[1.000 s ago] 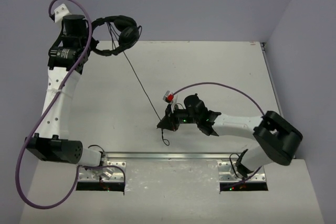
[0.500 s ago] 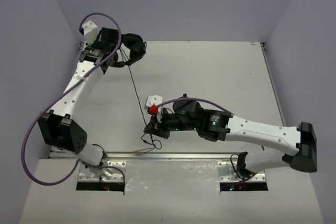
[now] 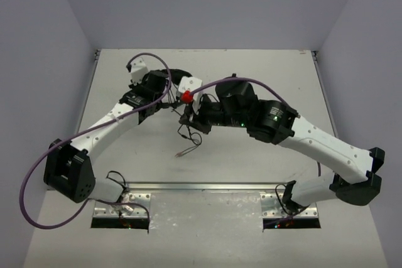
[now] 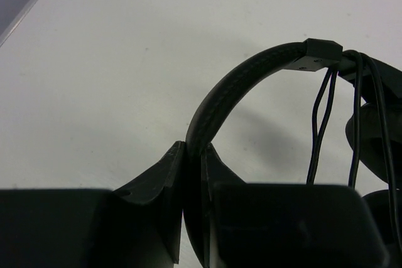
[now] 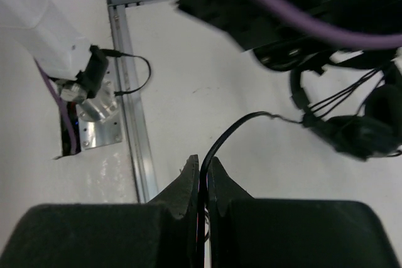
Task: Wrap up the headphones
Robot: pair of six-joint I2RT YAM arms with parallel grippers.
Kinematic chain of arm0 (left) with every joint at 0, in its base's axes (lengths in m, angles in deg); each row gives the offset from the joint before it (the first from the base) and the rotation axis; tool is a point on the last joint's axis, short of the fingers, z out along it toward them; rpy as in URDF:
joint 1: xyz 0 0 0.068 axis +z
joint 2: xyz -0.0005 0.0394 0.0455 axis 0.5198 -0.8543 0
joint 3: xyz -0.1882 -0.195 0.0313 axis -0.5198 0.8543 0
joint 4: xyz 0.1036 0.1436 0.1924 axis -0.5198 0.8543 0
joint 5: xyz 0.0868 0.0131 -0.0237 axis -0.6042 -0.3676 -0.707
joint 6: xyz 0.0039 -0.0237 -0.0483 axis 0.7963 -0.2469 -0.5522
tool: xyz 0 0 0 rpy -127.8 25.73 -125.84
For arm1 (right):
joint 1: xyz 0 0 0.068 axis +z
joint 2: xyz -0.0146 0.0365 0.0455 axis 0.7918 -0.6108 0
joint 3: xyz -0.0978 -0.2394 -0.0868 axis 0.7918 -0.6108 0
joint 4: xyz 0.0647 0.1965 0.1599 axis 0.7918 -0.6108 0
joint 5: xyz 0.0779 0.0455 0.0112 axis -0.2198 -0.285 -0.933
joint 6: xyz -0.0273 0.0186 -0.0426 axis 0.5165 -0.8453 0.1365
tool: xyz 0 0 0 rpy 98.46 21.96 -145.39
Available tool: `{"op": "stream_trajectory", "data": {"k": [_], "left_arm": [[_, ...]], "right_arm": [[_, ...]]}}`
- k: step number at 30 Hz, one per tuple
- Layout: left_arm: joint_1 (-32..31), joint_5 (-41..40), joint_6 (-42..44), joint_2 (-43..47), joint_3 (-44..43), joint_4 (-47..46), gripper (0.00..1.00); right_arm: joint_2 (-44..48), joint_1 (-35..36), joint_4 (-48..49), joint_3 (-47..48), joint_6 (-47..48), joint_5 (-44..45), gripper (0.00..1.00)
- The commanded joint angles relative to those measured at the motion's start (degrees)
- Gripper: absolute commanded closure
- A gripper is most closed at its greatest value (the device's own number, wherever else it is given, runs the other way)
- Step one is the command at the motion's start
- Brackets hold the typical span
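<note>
Since half a second ago both arms have swung together: from above, the left gripper (image 3: pixel 166 93) has carried the headphones (image 3: pixel 178 78) from the far-left corner of the desk (image 3: pixel 264 80) toward its middle, and the right gripper (image 3: pixel 190 122) has come up beside it, so the cable (image 3: pixel 189 144) sags slack toward the near edge, which we judge frees length for another turn. At the left wrist, we see the fingers (image 4: pixel 157 192) clamped on the headband (image 4: pixel 251 70), with cable loops draped over it beside an earcup (image 4: pixel 377 145). At the right wrist, the jaws pinch the cable, and the left arm's purple lead (image 5: pixel 301 20) crowds the headset, a likely snag.
</note>
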Motion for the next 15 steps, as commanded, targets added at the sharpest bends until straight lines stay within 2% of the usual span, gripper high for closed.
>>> {"op": "stream_trajectory", "data": {"k": [1, 3, 7, 10, 13, 15], "left_arm": [[-6.6, -3.5, 7.5, 7.3, 4.8, -19.9, 1.0], [-9.3, -4.1, 13.8, 8.1, 7.8, -28.7, 1.0], [-15.1, -4.3, 19.9, 6.3, 11.7, -33.2, 1.0], [-17.3, -2.1, 22.3, 7.0, 16.5, -38.3, 1.0], [-17.4, 4.1, 23.3, 9.8, 20.2, -42.4, 1.0], [-18.1, 7.6, 25.5, 12.4, 23.8, -45.9, 1.0]], "right_arm": [[-0.9, -4.5, -4.6, 10.4, 6.2, -2.1, 0.99], [-2.9, -8.0, -7.2, 17.4, 7.7, -2.4, 0.99], [-8.8, -13.9, -15.1, 30.5, 10.7, -1.7, 0.99], [-8.9, -17.2, -13.8, 30.5, 13.2, 0.3, 0.99], [-8.9, -19.4, -14.2, 29.8, 15.6, 2.9, 0.99], [-8.9, -19.6, -12.1, 27.4, 19.6, 9.6, 0.99]]}}
